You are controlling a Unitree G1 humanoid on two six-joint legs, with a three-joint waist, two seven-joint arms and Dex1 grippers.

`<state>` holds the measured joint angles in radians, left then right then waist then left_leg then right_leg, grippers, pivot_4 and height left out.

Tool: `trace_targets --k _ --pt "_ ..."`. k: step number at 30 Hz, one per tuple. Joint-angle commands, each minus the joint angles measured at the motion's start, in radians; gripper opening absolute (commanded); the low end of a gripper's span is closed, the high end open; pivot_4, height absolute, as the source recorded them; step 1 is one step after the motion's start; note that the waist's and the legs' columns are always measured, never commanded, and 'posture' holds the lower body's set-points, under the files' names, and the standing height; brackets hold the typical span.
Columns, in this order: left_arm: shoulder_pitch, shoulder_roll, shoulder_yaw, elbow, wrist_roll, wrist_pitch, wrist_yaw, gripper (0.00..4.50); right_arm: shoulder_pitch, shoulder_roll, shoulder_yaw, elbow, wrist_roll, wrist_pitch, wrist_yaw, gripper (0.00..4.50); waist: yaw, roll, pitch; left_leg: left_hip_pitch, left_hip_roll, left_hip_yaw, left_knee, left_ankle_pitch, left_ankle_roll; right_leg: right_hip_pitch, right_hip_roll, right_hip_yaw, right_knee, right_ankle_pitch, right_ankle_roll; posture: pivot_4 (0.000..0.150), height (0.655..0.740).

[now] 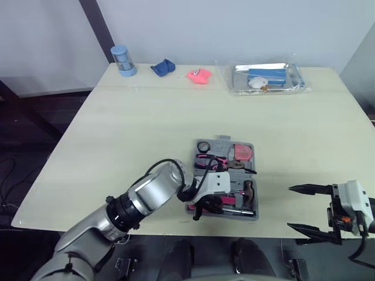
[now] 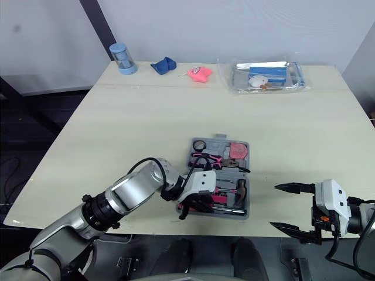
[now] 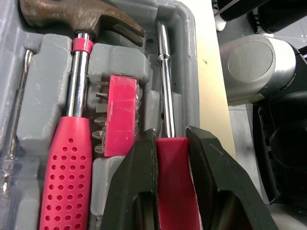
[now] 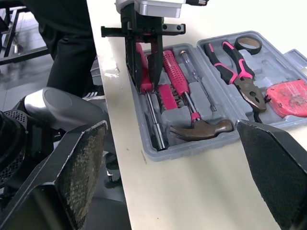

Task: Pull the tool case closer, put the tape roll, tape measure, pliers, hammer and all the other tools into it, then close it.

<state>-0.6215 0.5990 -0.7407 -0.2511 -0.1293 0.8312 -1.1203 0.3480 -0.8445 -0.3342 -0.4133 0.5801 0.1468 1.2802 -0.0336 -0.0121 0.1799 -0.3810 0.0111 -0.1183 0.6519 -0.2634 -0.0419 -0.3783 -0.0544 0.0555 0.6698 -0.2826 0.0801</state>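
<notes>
The grey tool case point(image 1: 221, 140) lies open near the table's front edge. It holds a black tape roll point(image 1: 203, 146), pink-handled pliers point(image 1: 213, 160), a pink tape measure point(image 1: 243, 152) and a hammer point(image 3: 79, 96) with a pink handle. A pink bit holder point(image 3: 120, 112) lies beside the hammer. My left gripper point(image 3: 170, 136) is at the case's near side, shut on the red handle of a screwdriver point(image 3: 164, 72) lying in the outermost slot. My right gripper point(image 1: 307, 206) hangs open and empty above the table near its front edge, to the right of the case.
At the table's far side stand a blue cup point(image 1: 123, 60), a blue cloth point(image 1: 163, 68), a pink toy point(image 1: 200, 75) and a clear tray point(image 1: 293, 88) with items in it. Bare tabletop surrounds the case.
</notes>
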Motion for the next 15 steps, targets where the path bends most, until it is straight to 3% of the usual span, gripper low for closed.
trace_targets --k 1,5,15 --pt "0.007 -0.007 0.009 -0.003 0.007 -0.039 -0.003 1.77 0.001 0.003 -0.020 -0.012 0.006 -0.021 0.002 4.50 0.000 0.000 0.000 0.000 0.000 0.000 0.000 0.000 0.000 0.000 0.000 0.000 0.000 0.000 0.000 0.150 0.7400" --pt "0.012 0.000 0.011 -0.008 0.024 -0.067 0.006 3.68 -0.007 0.006 -0.016 -0.001 0.000 -0.028 0.003 4.50 0.000 0.000 0.000 0.000 0.000 0.000 0.000 0.000 0.000 0.000 0.000 0.000 0.000 0.000 0.000 0.150 0.7400" --pt "0.032 0.053 0.136 -0.112 -0.062 -0.078 -0.028 3.68 -0.030 0.013 -0.001 0.019 -0.005 -0.041 -0.001 4.50 -0.001 0.000 0.000 0.000 0.000 0.000 0.000 0.000 0.000 0.000 0.000 0.000 0.001 0.000 0.000 0.150 0.7400"
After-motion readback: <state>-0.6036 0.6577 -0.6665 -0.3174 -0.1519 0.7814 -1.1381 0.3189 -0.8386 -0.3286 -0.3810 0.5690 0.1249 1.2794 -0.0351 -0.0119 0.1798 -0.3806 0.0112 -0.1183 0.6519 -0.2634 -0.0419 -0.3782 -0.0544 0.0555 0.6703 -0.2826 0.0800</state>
